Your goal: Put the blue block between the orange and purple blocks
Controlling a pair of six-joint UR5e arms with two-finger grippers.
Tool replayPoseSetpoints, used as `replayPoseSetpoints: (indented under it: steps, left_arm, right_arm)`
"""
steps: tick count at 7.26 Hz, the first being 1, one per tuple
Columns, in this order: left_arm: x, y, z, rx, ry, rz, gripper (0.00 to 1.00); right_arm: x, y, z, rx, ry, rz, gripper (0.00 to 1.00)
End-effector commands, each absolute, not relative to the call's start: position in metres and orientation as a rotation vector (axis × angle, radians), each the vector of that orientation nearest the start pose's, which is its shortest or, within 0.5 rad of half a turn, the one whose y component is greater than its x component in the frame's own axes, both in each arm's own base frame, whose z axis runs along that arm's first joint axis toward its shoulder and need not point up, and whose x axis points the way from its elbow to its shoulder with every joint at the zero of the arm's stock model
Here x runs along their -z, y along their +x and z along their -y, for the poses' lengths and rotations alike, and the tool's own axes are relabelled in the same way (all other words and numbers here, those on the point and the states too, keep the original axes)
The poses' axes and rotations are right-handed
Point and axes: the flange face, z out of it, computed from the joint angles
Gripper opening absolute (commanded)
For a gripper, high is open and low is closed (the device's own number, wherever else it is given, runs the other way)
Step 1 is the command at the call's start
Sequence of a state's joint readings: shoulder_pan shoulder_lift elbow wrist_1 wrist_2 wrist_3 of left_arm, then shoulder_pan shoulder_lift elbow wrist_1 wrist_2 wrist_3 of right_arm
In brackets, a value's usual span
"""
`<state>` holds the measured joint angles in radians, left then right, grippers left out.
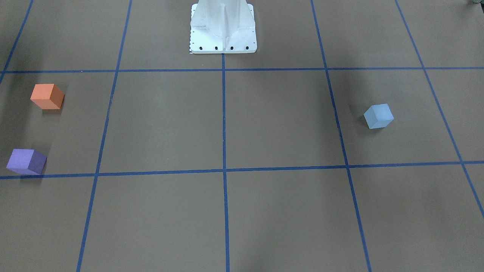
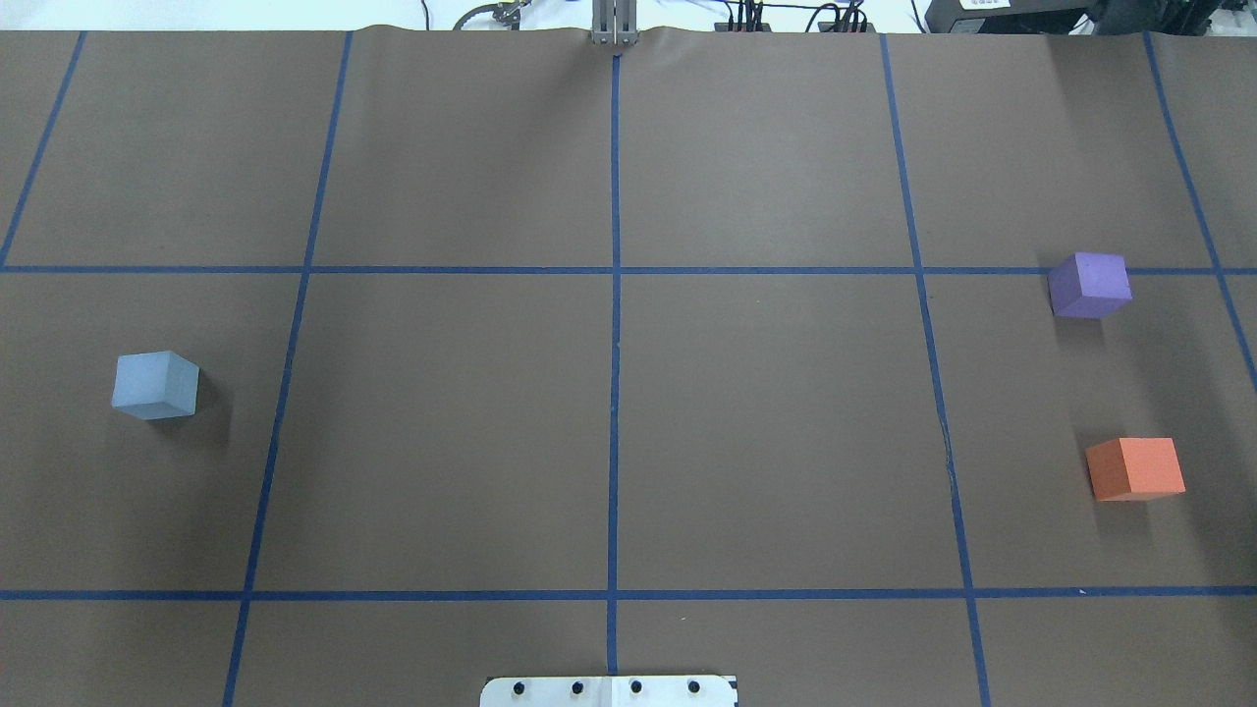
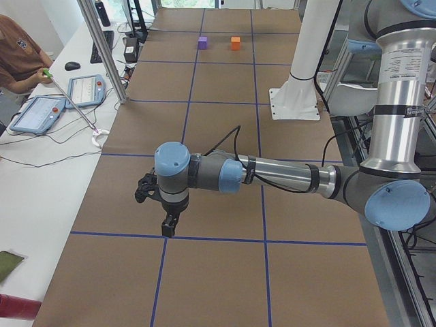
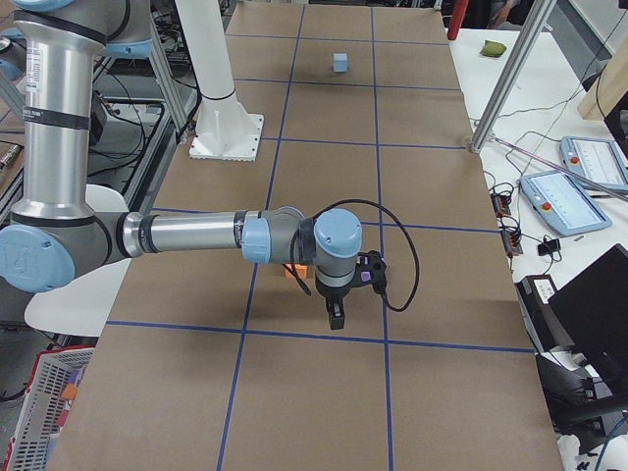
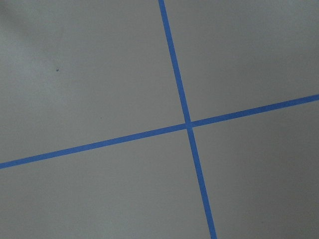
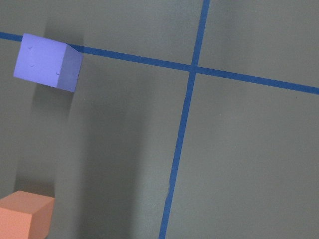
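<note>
**Overhead exterior: blue block sits far from its slot**

Overhead exterior shows the blue block (image 2: 155, 385) alone on the left side of the table (image 2: 442, 442), untouched. It is well apart from the purple block (image 2: 1089, 285) and the orange block (image 2: 1135, 468) at the right edge. Those two stand with a bare gap between them, purple farther from the robot and orange nearer. The gap looks roomy enough for a third block.

All three blocks rest on the table, so nothing has been picked up yet and the task looks barely begun.

The left hand (image 3: 165, 225) hangs pointing down over the table. Its wrist camera sees only crossing tape lines, so I judge it is not yet above the blue block.

The right hand (image 4: 337, 316) hovers by the orange block, and its wrist camera frames the gap between the pair. That makes it well placed to watch the slot.

Both hands show only in the side views, so I cannot tell whether their fingers are apart or together.

The left arm seems the natural picker, but the slot lies on the far side of the table. The carry will probably need a long reach or a hand-over.
</note>
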<state>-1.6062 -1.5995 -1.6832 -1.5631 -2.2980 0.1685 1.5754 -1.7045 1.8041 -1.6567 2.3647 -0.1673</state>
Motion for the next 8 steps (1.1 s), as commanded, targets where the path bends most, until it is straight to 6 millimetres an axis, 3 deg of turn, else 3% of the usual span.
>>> replayPoseSetpoints:
  steps: [1,3,4,6,8]
  left_arm:
    - [-0.558,-0.059,0.513,-0.23,0.25,-0.716,1.0]
    - [-0.501,0.002,0.518,-0.156,0.232,-0.762,1.0]
    - [-0.486,0.009,0.522,-0.146,0.254,-0.784,1.0]
    - [-0.485,0.059,0.517,0.002,0.117,-0.851,1.0]
    - [-0.488,0.116,0.497,0.143,0.098,-0.882,1.0]
  right_arm:
    - [-0.61,0.064,0.437,0.162,0.089,0.791,1.0]
    - [-0.608,0.064,0.438,0.164,0.091,0.789,1.0]
    - [-0.608,0.064,0.438,0.164,0.093,0.789,1.0]
    - [-0.607,0.064,0.439,0.166,0.095,0.787,1.0]
    - [-0.602,0.064,0.439,0.169,0.104,0.786,1.0]
